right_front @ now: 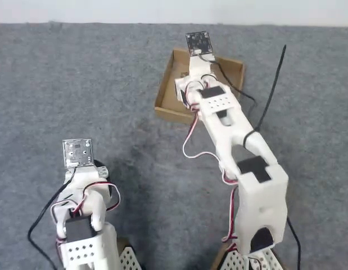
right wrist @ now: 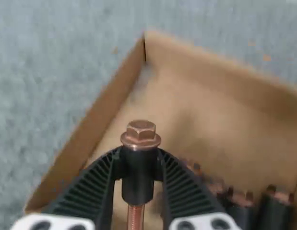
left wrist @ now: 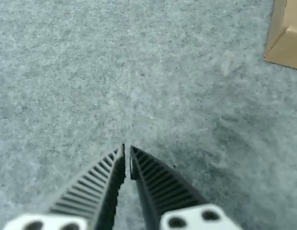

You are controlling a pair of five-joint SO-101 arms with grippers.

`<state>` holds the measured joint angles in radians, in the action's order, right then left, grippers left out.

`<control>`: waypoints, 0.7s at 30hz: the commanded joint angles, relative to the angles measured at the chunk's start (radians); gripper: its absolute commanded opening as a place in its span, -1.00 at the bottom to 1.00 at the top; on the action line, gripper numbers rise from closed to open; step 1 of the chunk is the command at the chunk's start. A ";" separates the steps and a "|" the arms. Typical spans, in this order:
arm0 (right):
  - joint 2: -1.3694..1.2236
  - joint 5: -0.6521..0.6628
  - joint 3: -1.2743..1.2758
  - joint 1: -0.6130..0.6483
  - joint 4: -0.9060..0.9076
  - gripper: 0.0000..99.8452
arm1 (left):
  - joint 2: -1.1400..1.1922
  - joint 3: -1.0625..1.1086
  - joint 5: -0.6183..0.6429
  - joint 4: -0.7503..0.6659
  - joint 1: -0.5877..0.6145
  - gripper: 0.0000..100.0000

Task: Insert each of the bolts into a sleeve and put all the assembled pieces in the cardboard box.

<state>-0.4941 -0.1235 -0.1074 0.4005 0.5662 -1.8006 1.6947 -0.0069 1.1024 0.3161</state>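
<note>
Now, assembled pieces (right wrist: 243,202) in cardboard box (right wrist: 90,139), sleeved bolt (right wrist: 138,160) above

A grey, fuzzy, carpet-like fabric worktop (right_front: 106,84) spreads across nearly the whole high view, its nap mottled in lighter and darker flecks with no seams or markings to be seen. Along its far edge runs a pale, plain strip of wall (right_front: 162,11), meeting the fabric in a straight, level line from one side to the other.
</note>
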 commanded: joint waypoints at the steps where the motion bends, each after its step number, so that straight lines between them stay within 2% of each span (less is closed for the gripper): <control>1: -0.021 -0.025 -0.169 -0.002 0.097 -0.98 | -0.017 -0.010 -0.008 -0.002 -0.006 -0.98; 5: -0.087 -0.026 -0.236 -0.010 0.156 -0.94 | -0.017 -0.010 -0.008 -0.002 -0.006 -0.98; 10: -0.105 -0.028 -0.252 -0.025 0.160 -0.70 | -0.017 -0.010 -0.008 -0.002 -0.006 -0.98; 14: -0.084 -0.028 -0.253 -0.025 0.160 -0.77 | -0.017 -0.010 -0.008 -0.003 -0.006 -0.98; 18: -0.012 -0.029 -0.249 -0.024 0.185 -0.98 | -0.017 -0.010 -0.009 -0.003 -0.006 -0.98; 21: 0.058 -0.029 -0.249 -0.024 0.288 -0.96 | -0.017 -0.010 -0.009 -0.003 -0.006 -0.98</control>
<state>-0.5831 -0.1419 -0.3023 0.3913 0.7825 -1.8006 1.6947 -0.0069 1.1024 0.3161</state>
